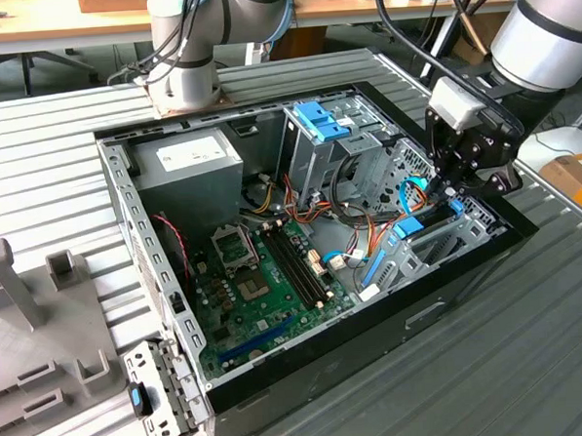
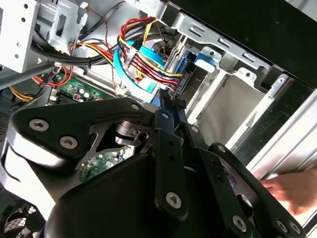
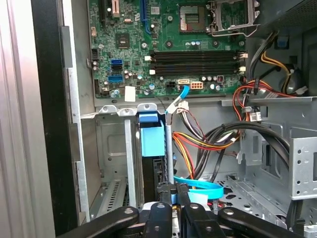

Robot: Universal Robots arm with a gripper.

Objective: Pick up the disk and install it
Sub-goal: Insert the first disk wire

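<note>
Nearest in the exterior view, at the lower left of the frame, a grey bracket (image 1: 154,401) with a small blue clip lay on the ribbed counter (image 1: 533,362). Behind it sat the open computer case (image 1: 403,315), its green motherboard (image 1: 265,278) exposed. Toward the exterior view's right, the disk (image 1: 409,228) stood on edge in the drive bay, its blue end tab pointing at the motherboard. The gripper (image 1: 449,188) reached down onto it. In both wrist views the jaws were clenched on the disk's blue rail. In the second wrist view a blurred hand (image 2: 292,191) showed just outside the case wall. Farther back stood the tall grey cage with its blue latch (image 1: 320,119), then the power supply (image 1: 185,160). The arm's base (image 1: 181,82) rose at the upper middle of the frame.
</note>
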